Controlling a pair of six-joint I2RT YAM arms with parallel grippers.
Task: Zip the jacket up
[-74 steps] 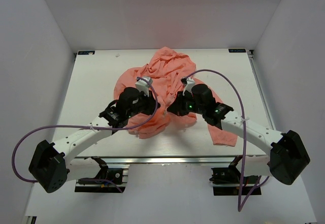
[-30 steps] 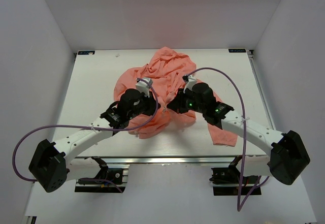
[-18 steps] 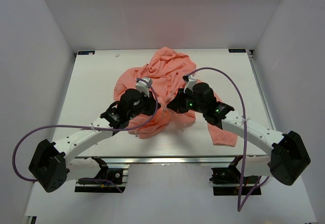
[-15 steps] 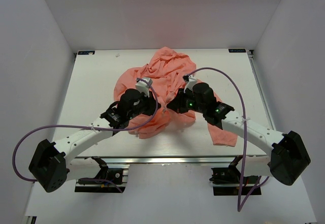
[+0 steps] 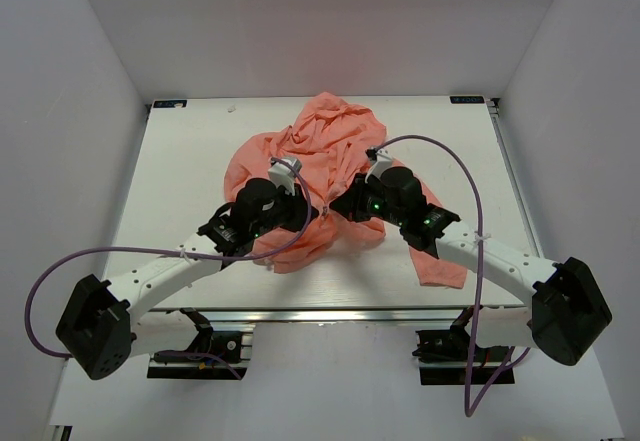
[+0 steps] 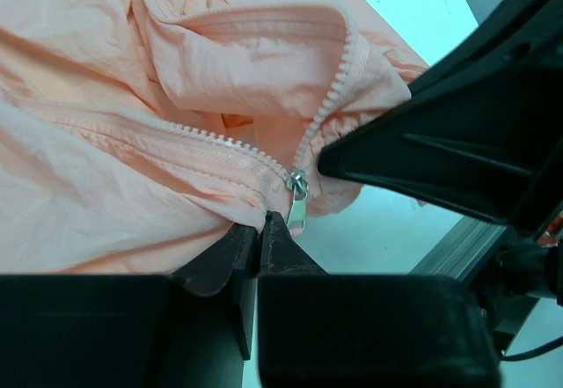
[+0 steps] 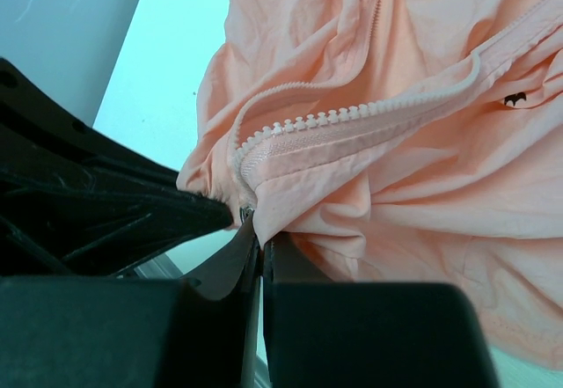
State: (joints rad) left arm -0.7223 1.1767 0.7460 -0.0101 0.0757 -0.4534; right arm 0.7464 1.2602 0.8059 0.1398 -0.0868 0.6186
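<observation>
The salmon-pink jacket (image 5: 320, 151) lies crumpled on the white table, hood toward the back. Both grippers meet at its front hem, lifted a little above the table. My left gripper (image 6: 262, 221) is shut on the jacket fabric just beside the silver zipper slider (image 6: 297, 196), from which both rows of pale teeth (image 6: 334, 80) run apart. My right gripper (image 7: 260, 237) is shut on the other hem edge at the bottom end of its zipper teeth (image 7: 352, 115), close against the left gripper's black fingers (image 7: 132, 199). In the top view the grippers (image 5: 328, 208) nearly touch.
The white table (image 5: 180, 161) has walls on three sides. A sleeve (image 5: 440, 261) lies under the right arm near the front edge. Purple cables loop from both arms.
The left gripper has shifted slightly toward the front at the jacket's hem, and the right gripper has shifted slightly back. The jacket's bulk has stayed in place.
</observation>
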